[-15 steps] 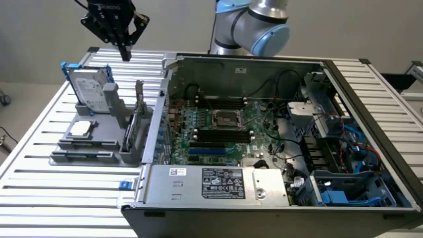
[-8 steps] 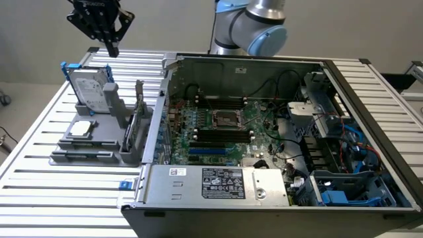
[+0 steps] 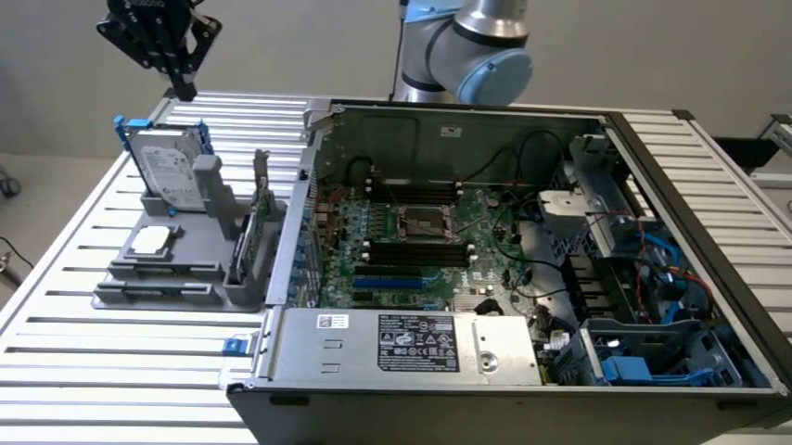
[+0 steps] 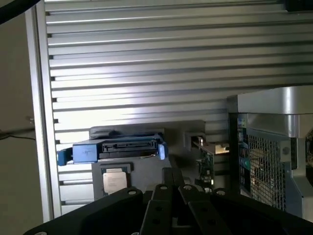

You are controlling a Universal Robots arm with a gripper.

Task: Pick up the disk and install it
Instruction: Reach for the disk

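Note:
The disk (image 3: 167, 164) is a silver-grey drive in a blue carrier frame, standing tilted in a grey holder (image 3: 173, 264) on the slatted table, at the exterior view's left. In the wrist view the disk (image 4: 115, 148) shows edge-on, with its connector facing the camera. My black gripper (image 3: 182, 90) hangs in the air above the disk, a clear gap away from it. Its fingers (image 4: 171, 180) are shut together with nothing between them.
An open computer case (image 3: 495, 250) with motherboard, cables and a silver power supply box (image 3: 409, 345) takes up the middle and right. A small square chip (image 3: 151, 240) lies on the grey holder, and a circuit card (image 3: 260, 185) stands upright beside the disk. The arm's base (image 3: 465, 46) rises behind the case.

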